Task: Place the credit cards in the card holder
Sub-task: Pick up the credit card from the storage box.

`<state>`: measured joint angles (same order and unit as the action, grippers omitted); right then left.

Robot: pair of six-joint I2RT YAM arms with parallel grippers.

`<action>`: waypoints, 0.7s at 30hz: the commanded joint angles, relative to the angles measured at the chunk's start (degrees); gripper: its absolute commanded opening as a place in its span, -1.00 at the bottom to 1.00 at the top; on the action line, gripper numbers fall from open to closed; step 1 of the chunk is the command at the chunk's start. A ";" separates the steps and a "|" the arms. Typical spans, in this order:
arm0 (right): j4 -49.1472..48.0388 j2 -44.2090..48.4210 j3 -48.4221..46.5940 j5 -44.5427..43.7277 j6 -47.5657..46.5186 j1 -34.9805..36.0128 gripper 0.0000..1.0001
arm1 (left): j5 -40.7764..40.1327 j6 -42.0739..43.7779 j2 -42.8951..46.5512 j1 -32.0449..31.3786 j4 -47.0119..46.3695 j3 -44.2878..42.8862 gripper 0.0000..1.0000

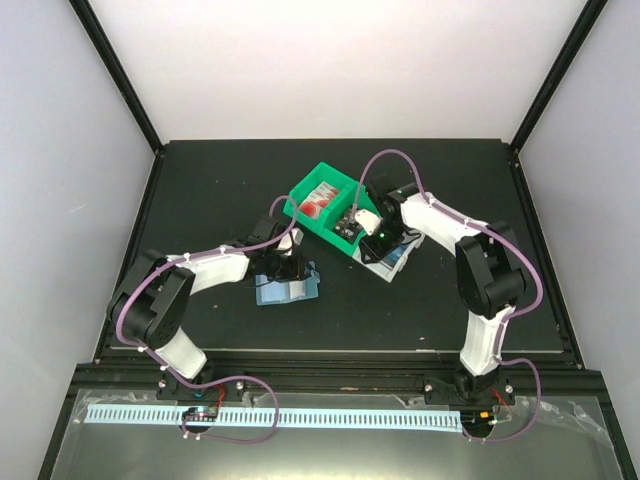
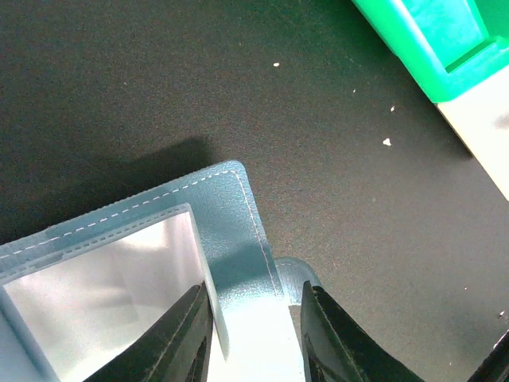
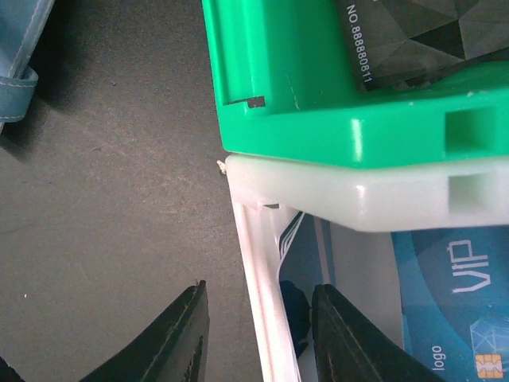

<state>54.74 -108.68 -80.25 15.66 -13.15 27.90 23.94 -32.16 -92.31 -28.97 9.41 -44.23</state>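
We are looking at the card holder (image 2: 231,231), which is lying open on the counter (image 2: 159,79) just in front of the left arm, with its clear sleeves facing up. The left end effector (image 2: 250,296) is standing partly spread over the holder's cover, one finger on the sleeve side and the other by the closing tab (image 2: 293,274). We cannot tell whether it is pinching the cover or only pressing on it.

The credit cards are sitting in two bins. A dark card (image 3: 413,40) is lying in the green bin (image 3: 318,119), and a blue card (image 3: 445,278) is lying in the white bin (image 3: 350,195) right against it. The right end effector (image 3: 261,290) is gaping at a middling width and holding nothing. It is straddling the white bin's thin wall, with one finger outside over the counter and one inside beside the blue card.

We are judging the cards to be light, stiff and slick. Lying flat on a bin floor, they are offering little to grab, so we are favouring a pinch across one edge once a card is tipped up against the wall. The holder is looking soft and floppy and likely to slide, so we are thinking it needs pinning near the sleeve mouth while a card goes in.
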 commanded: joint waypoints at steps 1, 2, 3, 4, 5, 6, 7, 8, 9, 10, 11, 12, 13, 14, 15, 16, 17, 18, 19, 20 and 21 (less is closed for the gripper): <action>1.02 2.25 -0.88 1.08 -0.21 0.14 -0.24 | -0.92 -0.04 0.03 -0.38 0.12 -1.64 -0.34; 1.17 2.16 -0.96 1.20 -0.23 0.14 -0.27 | -0.98 -0.05 0.03 -0.38 0.05 -1.61 -0.34; 1.19 2.12 -0.96 1.17 -0.18 0.14 -0.29 | -1.00 -0.04 0.03 -0.34 0.10 -1.63 -0.34; 1.15 2.03 -0.96 1.07 -0.18 0.14 -0.31 | -1.02 -0.01 -0.02 -0.31 0.15 -1.65 -0.34; 1.22 1.92 -0.96 1.04 -0.16 0.14 -0.35 | -1.01 -0.04 0.07 -0.36 0.09 -1.61 -0.34; 1.18 1.83 -1.02 1.04 -0.18 0.14 -0.39 | -1.03 -0.01 0.03 -0.43 0.08 -1.60 -0.34; 1.08 1.77 -1.05 0.96 -0.13 0.14 -0.44 | -1.10 -0.01 0.11 -0.41 0.08 -1.60 -0.35; 1.13 1.73 -0.98 0.95 -0.17 0.14 -0.49 | -1.14 -0.05 0.11 -0.44 0.16 -1.54 -0.34; 1.02 1.75 -0.97 0.83 -0.11 0.14 -0.52 | -1.10 -0.01 0.12 -0.40 0.17 -1.57 -0.34; 0.94 1.85 -0.96 0.71 -0.05 0.14 -0.57 | -1.15 -0.02 0.16 -0.46 0.21 -1.56 -0.35; 0.85 1.98 -0.96 0.57 0.02 0.14 -0.58 | -1.17 -0.01 0.20 -0.47 0.32 -1.55 -0.35; 0.81 2.05 -1.02 0.44 0.10 0.13 -0.60 | -1.24 -0.01 0.20 -0.47 0.32 -1.55 -0.35; 0.80 2.14 -1.00 0.43 0.13 0.14 -0.62 | -1.27 -0.01 0.20 -0.45 0.34 -1.50 -0.35; 0.74 2.28 -1.05 0.28 0.18 0.15 -0.63 | -1.31 -0.03 0.25 -0.47 0.27 -1.43 -0.34; 0.68 2.39 -1.05 0.19 0.21 0.09 -0.64 | -1.31 -0.02 0.29 -0.42 0.28 -1.45 -0.35; 0.64 2.54 -0.99 0.23 0.17 0.13 -0.66 | -1.34 -0.02 0.29 -0.47 0.33 -1.39 -0.35; 0.50 2.67 -0.97 0.10 0.25 0.18 -0.66 | -1.35 -0.03 0.37 -0.55 0.27 -1.34 -0.34; 0.46 2.76 -0.96 0.01 0.36 0.10 -0.67 | -1.41 -0.08 0.38 -0.56 0.22 -1.29 -0.34; 0.52 2.85 -0.96 -0.01 0.38 0.13 -0.70 | -1.44 -0.03 0.44 -0.52 0.28 -1.18 -0.35; 0.52 2.98 -0.96 -0.06 0.44 0.19 -0.71 | -1.44 -0.05 0.49 -0.54 0.22 -1.19 -0.35; 0.46 3.10 -0.96 -0.16 0.56 0.17 -0.72 | -1.44 -0.03 0.55 -0.54 0.24 -1.21 -0.35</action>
<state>55.27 -107.98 -80.25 15.53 -12.95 27.88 23.29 -32.16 -92.31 -28.97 9.45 -44.23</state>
